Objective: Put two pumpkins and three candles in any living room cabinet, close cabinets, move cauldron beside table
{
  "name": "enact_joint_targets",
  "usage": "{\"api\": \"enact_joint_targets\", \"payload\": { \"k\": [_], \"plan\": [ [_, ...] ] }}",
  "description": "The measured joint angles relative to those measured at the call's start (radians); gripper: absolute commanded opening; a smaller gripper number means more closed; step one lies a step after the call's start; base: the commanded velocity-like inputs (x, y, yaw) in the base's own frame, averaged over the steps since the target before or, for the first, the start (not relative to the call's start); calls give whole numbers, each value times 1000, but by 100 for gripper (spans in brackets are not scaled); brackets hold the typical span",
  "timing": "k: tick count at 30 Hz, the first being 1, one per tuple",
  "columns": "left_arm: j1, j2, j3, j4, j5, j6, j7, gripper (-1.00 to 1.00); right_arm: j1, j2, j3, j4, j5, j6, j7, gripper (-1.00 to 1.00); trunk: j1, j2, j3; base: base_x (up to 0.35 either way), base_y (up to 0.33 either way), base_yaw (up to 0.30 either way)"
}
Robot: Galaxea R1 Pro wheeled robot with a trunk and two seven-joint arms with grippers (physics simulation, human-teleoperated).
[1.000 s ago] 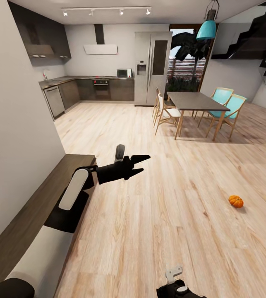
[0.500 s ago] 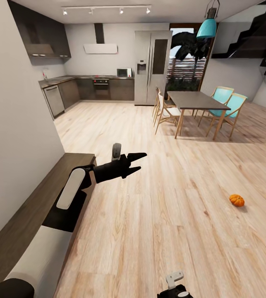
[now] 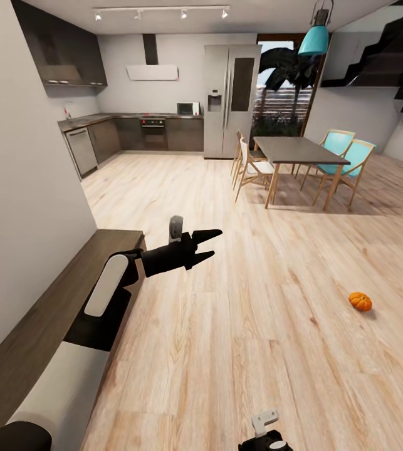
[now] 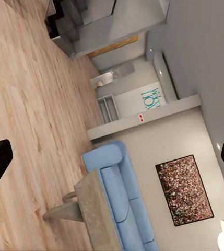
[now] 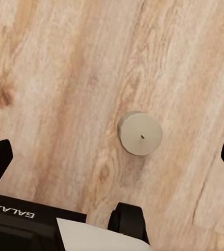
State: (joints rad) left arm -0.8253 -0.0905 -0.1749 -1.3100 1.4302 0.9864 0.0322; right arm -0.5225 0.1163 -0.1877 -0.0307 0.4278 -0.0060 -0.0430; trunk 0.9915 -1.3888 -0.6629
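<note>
Resting on grained wood floor: round, seemingly waxy candle.

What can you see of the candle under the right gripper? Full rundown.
The candle is a short, pale beige cylinder seen from above in the right wrist view, its flat round top marked by a tiny dark wick dot at the centre. It looks like smooth wax, unlit, with no holder. It stands upright on the light wood-plank floor, casting a faint shadow. Nothing else touches it. The right gripper is open above it, its dark fingertips wide apart on either side, clear of the candle.
</note>
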Motion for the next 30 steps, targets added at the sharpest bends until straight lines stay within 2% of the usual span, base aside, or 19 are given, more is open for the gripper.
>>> {"api": "enact_joint_targets", "payload": {
  "k": [30],
  "plan": [
    [0,-1,-2,0,0,0,0,100,0,-13,-9,-9,-9,-17,-3,100,115,-210,-94,0,0,0]
  ]
}}
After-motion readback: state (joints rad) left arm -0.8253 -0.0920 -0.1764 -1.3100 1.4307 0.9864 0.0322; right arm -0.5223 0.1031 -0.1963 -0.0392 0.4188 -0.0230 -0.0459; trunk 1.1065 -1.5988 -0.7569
